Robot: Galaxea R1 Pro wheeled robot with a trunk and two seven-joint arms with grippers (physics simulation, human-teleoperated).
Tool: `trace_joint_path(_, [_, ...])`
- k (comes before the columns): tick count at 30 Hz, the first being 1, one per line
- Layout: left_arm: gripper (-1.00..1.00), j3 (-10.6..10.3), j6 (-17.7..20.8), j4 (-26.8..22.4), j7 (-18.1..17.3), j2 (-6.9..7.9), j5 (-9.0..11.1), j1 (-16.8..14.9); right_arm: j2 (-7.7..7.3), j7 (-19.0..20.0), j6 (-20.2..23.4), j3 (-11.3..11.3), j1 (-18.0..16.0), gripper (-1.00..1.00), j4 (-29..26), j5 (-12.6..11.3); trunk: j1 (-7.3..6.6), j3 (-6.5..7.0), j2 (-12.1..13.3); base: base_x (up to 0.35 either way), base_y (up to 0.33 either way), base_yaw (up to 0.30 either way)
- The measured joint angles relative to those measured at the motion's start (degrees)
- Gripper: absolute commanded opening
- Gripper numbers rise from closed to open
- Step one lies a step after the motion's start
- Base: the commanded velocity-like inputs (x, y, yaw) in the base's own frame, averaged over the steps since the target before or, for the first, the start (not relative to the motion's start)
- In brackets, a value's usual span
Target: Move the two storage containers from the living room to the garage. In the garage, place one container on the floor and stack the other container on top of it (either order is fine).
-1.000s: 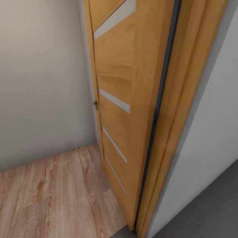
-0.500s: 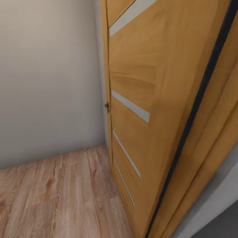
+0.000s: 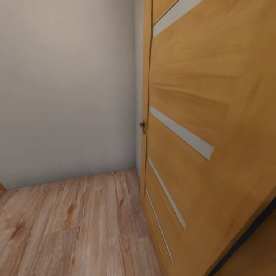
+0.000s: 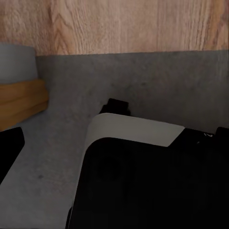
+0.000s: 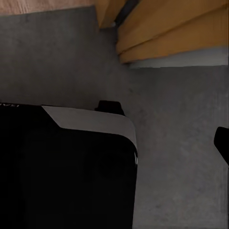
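1. Closest to us, in the left wrist view, a black and white part of our own body [image 4: 143, 176] fills the space beneath the left arm. A black shape [image 4: 9, 148] at the picture's edge may be a fingertip, but we cannot tell whether the left gripper is open or closed.
2. In the right wrist view a similar black and white body panel [image 5: 67, 167] sits under the right arm, with a sliver of black [image 5: 222, 143] at the edge. We cannot tell that gripper's state either, or whether it carries anything.
3. Below both arms lies the dark grey floor [image 5: 181, 143], rough and speckled, which we take to be the garage's. Just beyond it, away from the left arm, light wood planks [image 4: 124, 24] begin, so we judge that we stand at a threshold between rooms.
4. Farther off, the head view shows an orange-brown wooden door [image 3: 214, 115] with pale slanted glass strips, swung open against a plain beige wall [image 3: 65, 88]. A small dark latch [image 3: 142, 125] sits on its edge.
5. Wood-plank floor [image 3: 76, 222] runs from the wall towards us.
6. We cannot say where the two storage containers are. No stack appears on the grey floor shown, so we judge the task unfinished, with at least some carrying and stacking left.
7. The door's lower corner is cut off, and both wrist pictures are dim and soft.
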Motion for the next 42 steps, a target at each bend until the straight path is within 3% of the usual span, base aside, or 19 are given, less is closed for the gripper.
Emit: trace_joint_path(42, [1.00,0.0,-0.1,0.0,0.0,0.00,0.0,0.0,0.00,0.0,0.0,0.0,0.0,1.00,0.0,0.0,0.02,-1.14,0.0,0.006,0.000,0.270])
